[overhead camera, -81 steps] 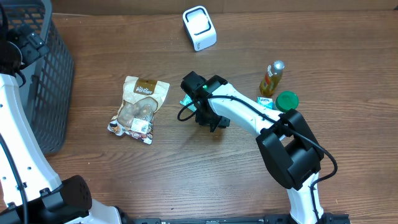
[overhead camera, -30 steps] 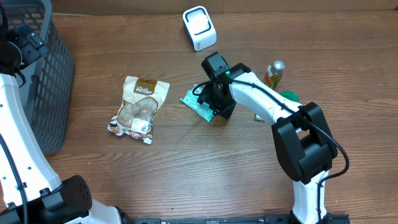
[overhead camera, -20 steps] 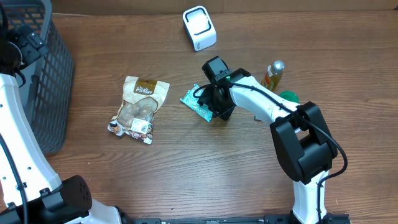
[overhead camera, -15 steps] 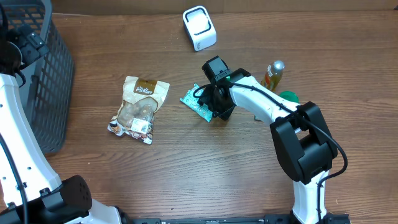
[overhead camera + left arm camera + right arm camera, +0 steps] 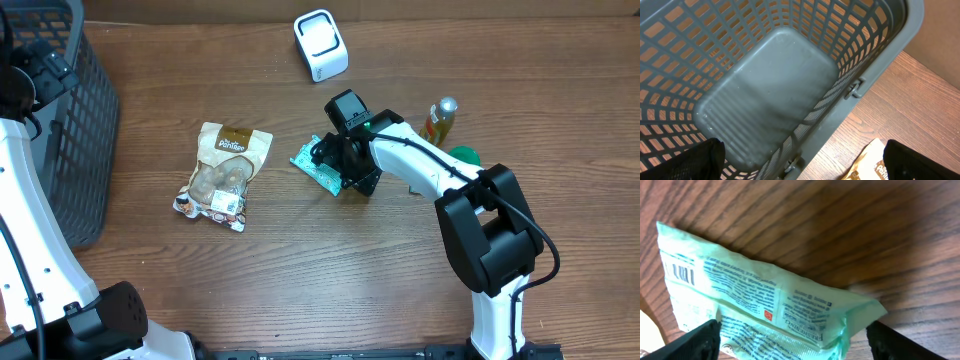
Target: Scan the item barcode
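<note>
Desk [image 5: 300,280]: brown wood with long, streaked grain. Basket [image 5: 70,110]: grey plastic lattice with a smooth, solid floor, at the desk's left edge. The left hand [image 5: 802,160] hangs above it, its black fingertips [image 5: 685,160] spread wide with nothing between them. Right arm [image 5: 420,175]: glossy white shells with black joints, reaching in from the desk's near edge. Snack pouch [image 5: 225,175]: flat tan foil bag, left of the desk's middle. Green packet [image 5: 313,166]: the item to scan, a thin, crinkled pale-green film wrapper. It lies flat near the desk's middle with its printed back and barcode up, well apart from the scanner [image 5: 321,45]. The scanner is a rounded white box by the far edge. Bottle [image 5: 437,125]: small, amber, upright. Green lid [image 5: 461,160]: round, just beside the arm.

The right hand [image 5: 345,170] stands over the packet with its fingers spread, not pinching it. Half a second earlier it looked narrower, and the packet lay in much the same spot.
</note>
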Controlling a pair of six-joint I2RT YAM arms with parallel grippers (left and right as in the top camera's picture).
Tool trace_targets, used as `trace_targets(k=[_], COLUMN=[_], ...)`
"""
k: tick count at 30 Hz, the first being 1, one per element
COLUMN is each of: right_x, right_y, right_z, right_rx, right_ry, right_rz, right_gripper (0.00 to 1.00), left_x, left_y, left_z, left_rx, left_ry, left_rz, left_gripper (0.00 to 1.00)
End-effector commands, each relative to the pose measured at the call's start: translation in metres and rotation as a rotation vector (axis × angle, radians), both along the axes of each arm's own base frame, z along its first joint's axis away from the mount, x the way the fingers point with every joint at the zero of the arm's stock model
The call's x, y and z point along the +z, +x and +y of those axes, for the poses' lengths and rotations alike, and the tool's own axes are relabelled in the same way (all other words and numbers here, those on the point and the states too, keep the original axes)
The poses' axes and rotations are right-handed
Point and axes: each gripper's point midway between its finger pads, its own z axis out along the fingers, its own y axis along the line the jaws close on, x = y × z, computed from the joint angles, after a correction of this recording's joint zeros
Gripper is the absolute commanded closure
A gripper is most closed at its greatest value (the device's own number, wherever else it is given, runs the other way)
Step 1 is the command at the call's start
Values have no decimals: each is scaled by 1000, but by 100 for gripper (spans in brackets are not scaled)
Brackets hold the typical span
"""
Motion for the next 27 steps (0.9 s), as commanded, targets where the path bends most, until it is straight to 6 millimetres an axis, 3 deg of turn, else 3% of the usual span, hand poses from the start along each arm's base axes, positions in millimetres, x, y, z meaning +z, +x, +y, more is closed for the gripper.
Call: trace_targets(k=[1, 10, 17, 27], right_x=[6, 6, 6, 7], right_y=[-2, -2, -2, 3], right_z=[-2, -1, -2, 1], right_rx=[38, 36, 33, 15], right_ry=[-14, -14, -13, 1], right_rz=[-24, -24, -23, -39], right_gripper=[0, 0, 26, 34], left_x=[3, 3, 3, 3], left_y=[2, 2, 2, 2], left_z=[0, 0, 0, 0], left_rx=[-15, -15, -15, -15], left_ry=[15, 14, 15, 15], left_rz=[-1, -1, -1, -1], left_gripper=[0, 1, 0, 0])
